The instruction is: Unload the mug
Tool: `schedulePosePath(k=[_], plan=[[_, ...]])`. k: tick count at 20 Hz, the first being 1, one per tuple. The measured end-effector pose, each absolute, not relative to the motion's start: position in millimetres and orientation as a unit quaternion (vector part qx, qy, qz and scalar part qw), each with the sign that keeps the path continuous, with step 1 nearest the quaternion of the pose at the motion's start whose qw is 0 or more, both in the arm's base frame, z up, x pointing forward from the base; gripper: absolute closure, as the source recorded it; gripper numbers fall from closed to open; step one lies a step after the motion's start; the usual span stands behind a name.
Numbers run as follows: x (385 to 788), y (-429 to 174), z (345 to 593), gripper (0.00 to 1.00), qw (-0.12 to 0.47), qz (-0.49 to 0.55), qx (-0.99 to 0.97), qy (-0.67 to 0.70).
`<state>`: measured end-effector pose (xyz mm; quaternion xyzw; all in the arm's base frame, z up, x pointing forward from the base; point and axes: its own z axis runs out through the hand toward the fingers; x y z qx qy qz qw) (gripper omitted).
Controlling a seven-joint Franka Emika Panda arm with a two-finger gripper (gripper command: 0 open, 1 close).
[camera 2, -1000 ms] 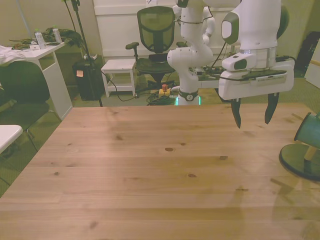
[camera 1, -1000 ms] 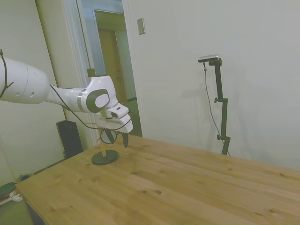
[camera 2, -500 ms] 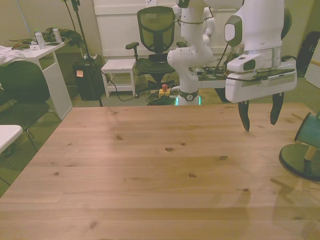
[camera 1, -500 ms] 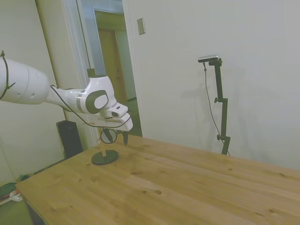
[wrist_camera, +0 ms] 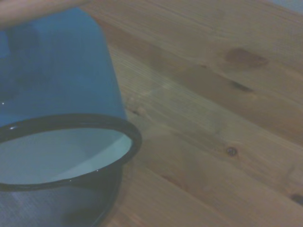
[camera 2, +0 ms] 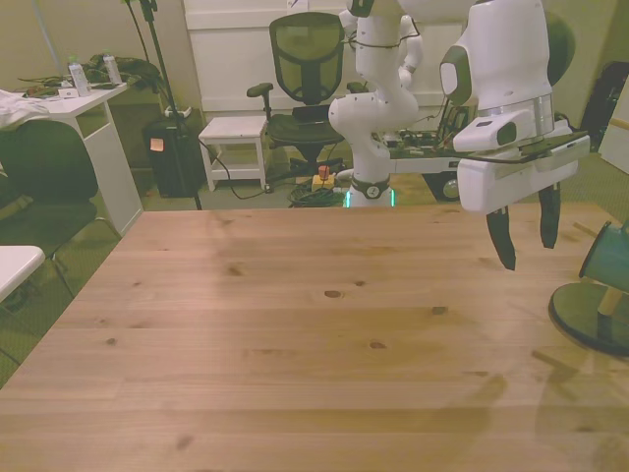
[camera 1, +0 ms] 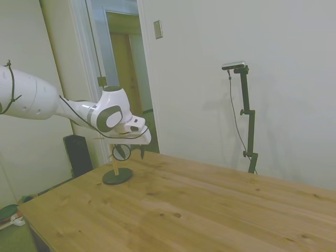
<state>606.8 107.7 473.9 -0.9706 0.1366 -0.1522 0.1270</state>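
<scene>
- Jaws (camera 2: 526, 234) stand open with nothing between them, both dark fingers pointing down above the tabletop (camera 2: 295, 334).
- From my seat the mug (wrist_camera: 57, 94) fills the left part of the wrist view: blue wall, thin dark rim, white inside, lying on its side on the wooden peg.
- On the side view I see the mug (camera 1: 121, 151) hanging on the peg stand (camera 1: 117, 175), mouth toward the camera, jaws just beside it.
- On the front view the mug (camera 2: 609, 254) sits at the front view's right edge, apart from the jaws.
- I see the stand's dark round base (camera 2: 590, 317) resting on the tabletop.
</scene>
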Motion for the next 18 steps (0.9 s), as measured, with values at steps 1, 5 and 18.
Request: schedulePosePath(k=[1,5,18], plan=[[607,108,475,0.0,0.127,-0.158,-0.971,0.125],[610,112,481,0.0,0.12,-0.188,-0.971,0.083],[623,133,493,0.0,0.083,-0.23,-0.969,0.024]])
